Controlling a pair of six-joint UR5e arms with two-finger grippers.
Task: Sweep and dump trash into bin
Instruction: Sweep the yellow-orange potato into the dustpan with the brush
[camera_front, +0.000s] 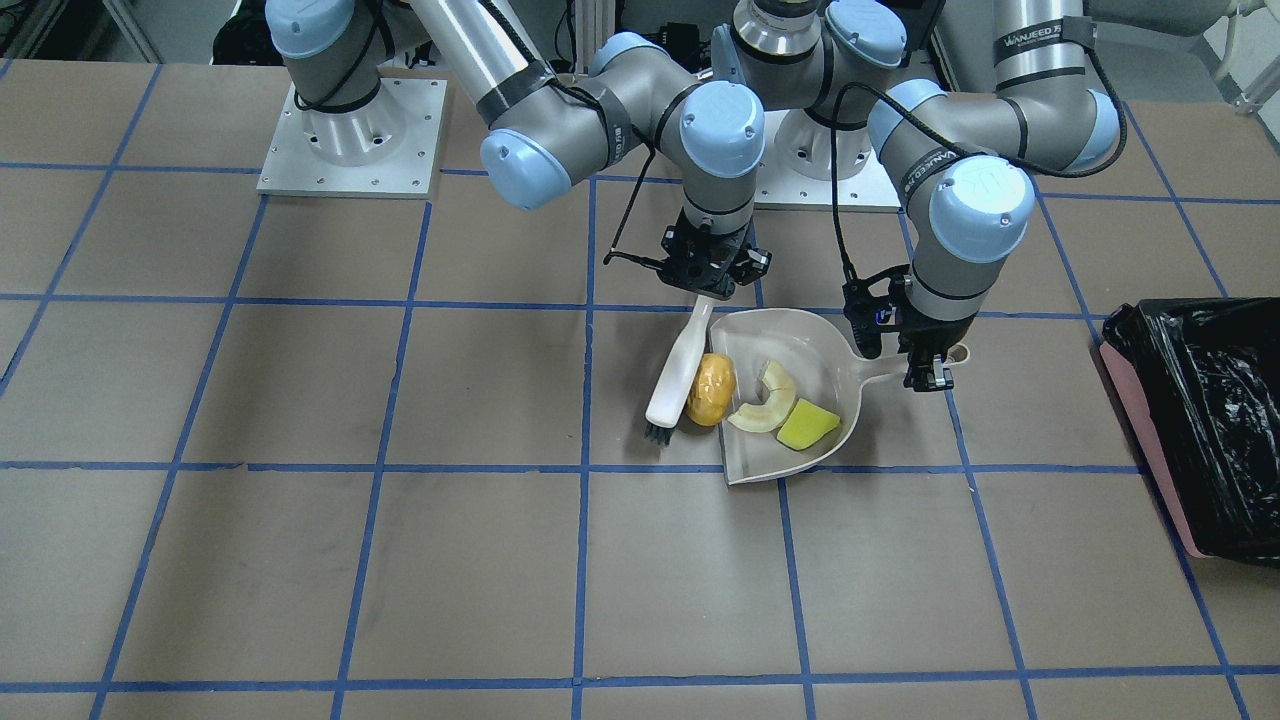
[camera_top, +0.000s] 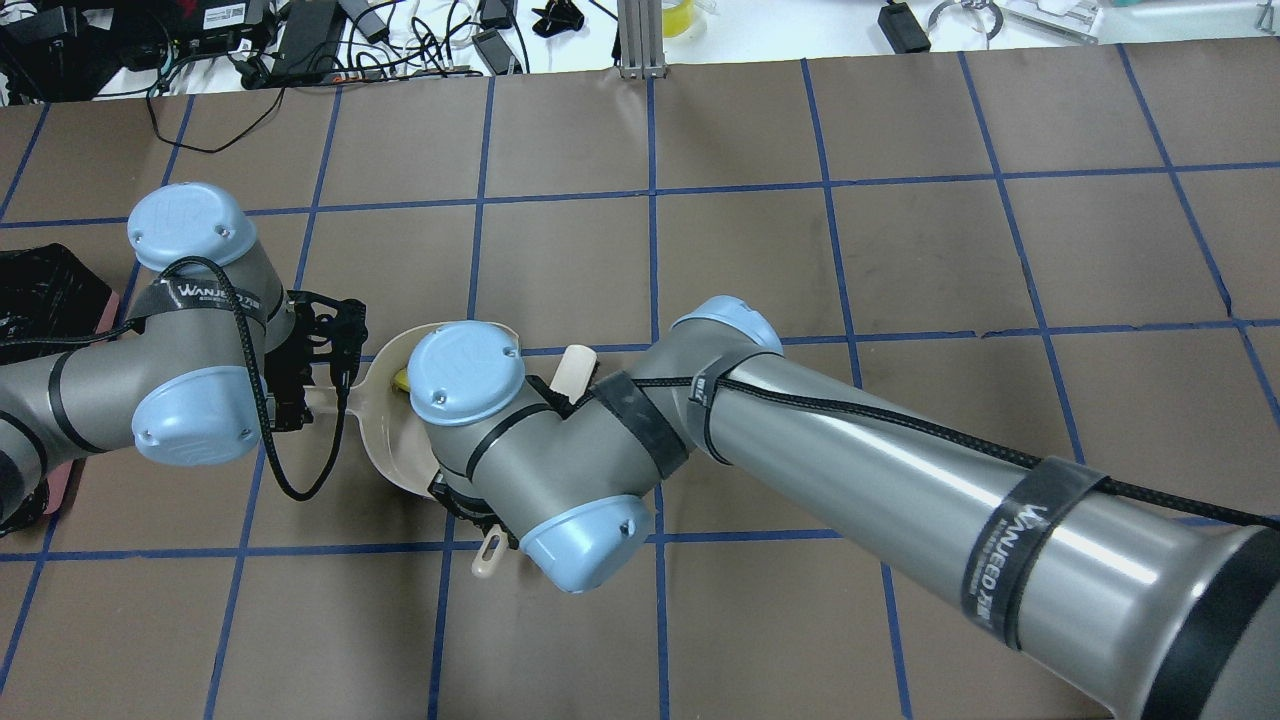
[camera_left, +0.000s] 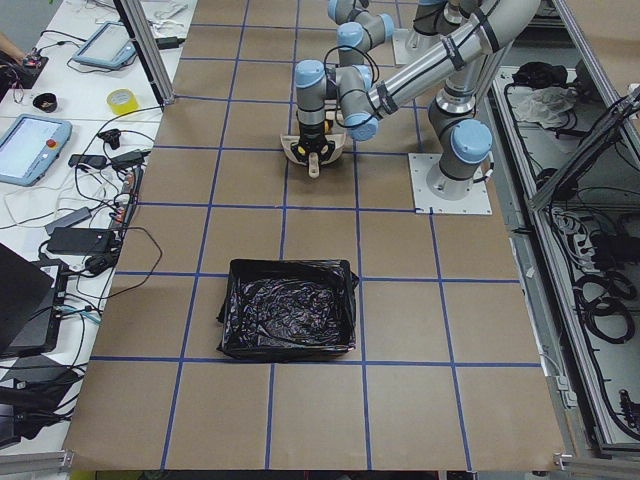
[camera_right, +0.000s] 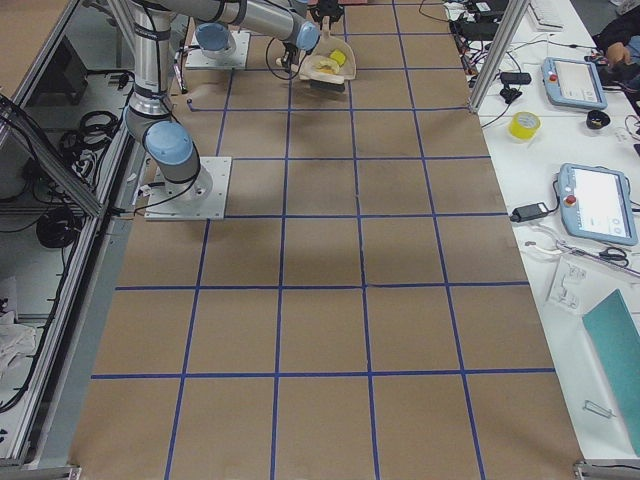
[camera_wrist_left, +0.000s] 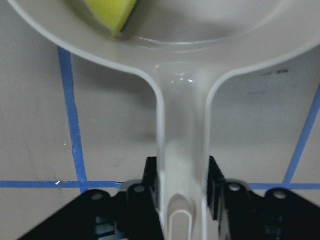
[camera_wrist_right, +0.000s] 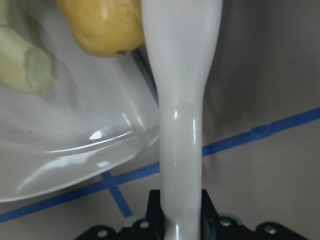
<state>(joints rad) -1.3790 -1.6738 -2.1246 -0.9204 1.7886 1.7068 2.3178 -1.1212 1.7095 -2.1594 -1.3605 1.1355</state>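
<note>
The beige dustpan (camera_front: 815, 345) is tilted, its handle raised off the table. The pale cream crescent (camera_front: 765, 400) and the bright yellow wedge (camera_front: 808, 425) lie inside it. The orange-yellow oval (camera_front: 711, 389) sits at the pan's open edge, touching the white brush (camera_front: 680, 365). My left gripper (camera_front: 925, 372) is shut on the dustpan handle (camera_wrist_left: 182, 145). My right gripper (camera_front: 712, 285) is shut on the brush handle (camera_wrist_right: 182, 100). The black-lined pink bin (camera_front: 1200, 420) stands apart, towards my left end of the table.
The bin also shows in the exterior left view (camera_left: 290, 310), about two grid squares from the dustpan. My two arms crowd over the pan in the overhead view and hide most of it (camera_top: 380, 440). Cables and devices lie beyond the far table edge.
</note>
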